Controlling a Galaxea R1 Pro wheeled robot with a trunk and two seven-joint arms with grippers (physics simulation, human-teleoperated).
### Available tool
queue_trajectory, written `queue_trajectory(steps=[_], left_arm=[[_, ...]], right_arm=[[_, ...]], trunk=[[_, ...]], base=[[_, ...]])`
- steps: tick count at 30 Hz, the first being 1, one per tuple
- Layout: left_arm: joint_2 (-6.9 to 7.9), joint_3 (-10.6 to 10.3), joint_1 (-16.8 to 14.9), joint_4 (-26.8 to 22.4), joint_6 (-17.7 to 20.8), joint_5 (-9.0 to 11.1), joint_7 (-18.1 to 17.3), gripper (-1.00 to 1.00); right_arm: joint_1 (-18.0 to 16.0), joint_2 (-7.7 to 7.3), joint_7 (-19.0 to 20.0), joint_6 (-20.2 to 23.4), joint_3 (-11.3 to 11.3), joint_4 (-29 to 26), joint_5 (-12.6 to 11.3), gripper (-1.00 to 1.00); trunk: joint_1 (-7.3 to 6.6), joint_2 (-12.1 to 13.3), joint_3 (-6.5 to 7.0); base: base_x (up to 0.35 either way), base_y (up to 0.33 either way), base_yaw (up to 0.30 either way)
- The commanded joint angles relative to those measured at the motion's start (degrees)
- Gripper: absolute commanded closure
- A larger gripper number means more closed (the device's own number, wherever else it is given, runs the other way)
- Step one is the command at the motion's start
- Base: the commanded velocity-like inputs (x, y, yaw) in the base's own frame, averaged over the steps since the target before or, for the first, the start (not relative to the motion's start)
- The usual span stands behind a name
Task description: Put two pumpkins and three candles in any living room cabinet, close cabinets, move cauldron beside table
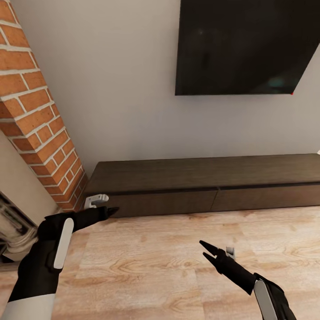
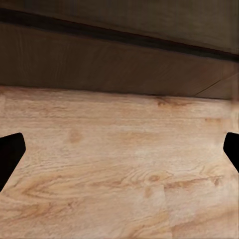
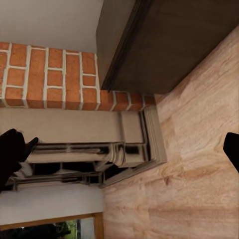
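The cabinet point(image 1: 200, 175) is a long, low dark-brown unit against the pale wall, with both flat fronts shut and a seam between them. My left gripper point(image 1: 108, 210) hovers over the floor just in front of the cabinet's left end, and its fingers stand wide apart in the left wrist view point(image 2: 119, 149), facing the cabinet front point(image 2: 119, 64). My right gripper point(image 1: 205, 249) is open above the floor, further from the cabinet, with nothing between its fingers point(image 3: 122, 149). The pumpkins, candles, cauldron and table are out of view.
A black TV point(image 1: 240, 44) hangs on the wall above the cabinet. A red brick column point(image 1: 40, 124) stands left of the cabinet, with a pale fireplace surround point(image 1: 13, 226) at its foot. Light wooden floor point(image 1: 169, 271) stretches in front.
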Motion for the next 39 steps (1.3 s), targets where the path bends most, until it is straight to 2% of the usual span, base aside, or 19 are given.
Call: queue_trajectory(steps=[1,2,4,5,7,8,9,10,12,17,20,23,26,28,31,32,34,35,39], left_arm=[[0.2,0.06,-0.03,-0.18,0.32,0.22,-0.99,-1.0],[0.57,0.06,-0.02,-0.34,0.32,0.22,-2.01,-1.0],[2.59,0.06,0.0,-0.9,0.32,0.26,-5.78,-1.0],[4.53,0.06,0.01,-1.23,0.32,0.44,-9.62,-1.0],[6.7,0.06,0.01,-1.42,0.32,0.82,-14.51,-1.0],[8.88,0.04,0.03,-1.53,0.32,1.16,-19.87,-1.0],[9.9,0.03,0.03,-1.57,0.32,1.21,-22.48,-1.0],[11.57,0.01,0.04,-1.62,0.32,1.27,-26.95,-1.0],[13.05,-0.01,0.08,-1.67,0.32,1.31,-31.15,-1.0],[14.28,-0.24,0.1,-1.78,0.32,1.3,-34.8,-1.0],[14.48,-0.32,0.11,-1.92,0.32,1.33,-35.72,-1.0],[14.57,-0.81,0.25,-2.07,0.32,1.35,-38.36,-1.0],[14.6,-1.84,0.55,-2.13,0.32,1.35,-41.32,-1.0],[14.6,-2.17,0.61,-2.14,0.32,1.36,-41.97,-1.0],[14.61,-2.62,0.68,-2.15,0.32,1.32,-42.65,-1.0],[14.61,-2.76,0.7,-2.15,0.32,1.3,-42.82,-1.0],[14.61,-2.86,0.71,-2.15,0.32,1.29,-42.92,-1.0],[14.61,-2.91,0.71,-2.15,0.32,1.28,-42.99,-1.0],[14.57,-2.99,0.72,-2.12,0.32,1.27,-43.08,-1.0]], right_arm=[[-0.13,0.0,0.14,0.27,-0.12,0.0,-0.03,-1.0],[-0.32,-0.05,0.13,0.25,-0.12,0.02,-0.05,-1.0],[-1.81,-0.22,0.1,0.34,-0.31,0.18,-0.07,-1.0],[-3.17,-0.32,0.09,0.47,-0.74,0.5,-0.06,-1.0],[-4.44,-0.39,0.08,0.56,-1.89,1.36,-0.06,-1.0],[-5.88,-0.43,0.09,0.61,-3.56,2.87,-0.04,-1.0],[-6.73,-0.48,0.11,0.65,-4.45,3.95,-0.03,-1.0],[-8.62,-0.61,0.12,0.67,-6.16,6.87,-0.02,-1.0],[-11.68,-1.43,0.17,0.57,-8.51,12.61,-0.06,-1.0],[-16.62,-3.09,0.44,0.26,-11.0,20.82,-0.13,-1.0],[-17.52,-3.35,0.57,0.14,-11.55,22.34,-0.14,-1.0],[-17.93,-3.54,0.65,-0.6,-11.84,23.0,-0.08,-1.0],[-17.96,-4.05,0.72,-5.31,-11.95,22.93,-0.11,-1.0],[-17.96,-4.42,0.65,-7.62,-12.13,23.39,-0.13,-1.0],[-18.27,-4.9,0.43,-10.48,-14.43,24.99,-0.97,-1.0],[-19.24,-5.03,0.12,-11.2,-15.49,25.46,-1.78,-1.0],[-21.1,-5.14,-0.71,-11.66,-16.22,26.02,-2.32,-1.0],[-23.15,-5.2,-2.37,-12.0,-16.72,26.41,-2.64,-1.0],[-26.44,-5.15,-6.78,-14.13,-17.11,26.97,-3.25,-1.0]], trunk=[[-0.01,-0.02,-0.05],[-0.01,-0.02,-0.05],[-0.01,-0.02,-0.05],[-0.01,-0.02,-0.05],[-0.01,-0.02,-0.05],[-0.01,-0.02,-0.05],[-0.01,-0.02,-0.05],[-0.01,-0.02,-0.05],[-0.01,-0.02,-0.05],[-0.01,-0.02,-0.05],[-0.01,-0.02,-0.05],[-0.01,-0.02,-0.05],[-0.01,-0.02,-0.05],[-0.01,-0.02,-0.05],[-0.01,-0.02,-0.05],[-0.01,-0.02,-0.05],[-0.01,-0.02,-0.05],[-0.01,-0.02,-0.05],[-0.01,-0.02,-0.05]], base=[[0.0,0.0,0.0],[0.0,0.0,0.0],[0.0,0.0,0.0],[0.0,0.0,0.0],[0.0,0.0,0.0],[0.0,0.0,0.0],[0.0,0.0,0.0],[0.0,0.0,0.0],[0.0,0.0,0.0],[0.0,0.0,0.0],[0.0,0.0,0.0],[0.0,0.0,0.0],[0.0,0.0,0.0],[0.0,0.0,0.0],[0.0,0.0,0.0],[0.0,0.0,0.0],[0.0,0.0,0.0],[0.0,0.0,0.0],[0.0,0.0,0.0]])
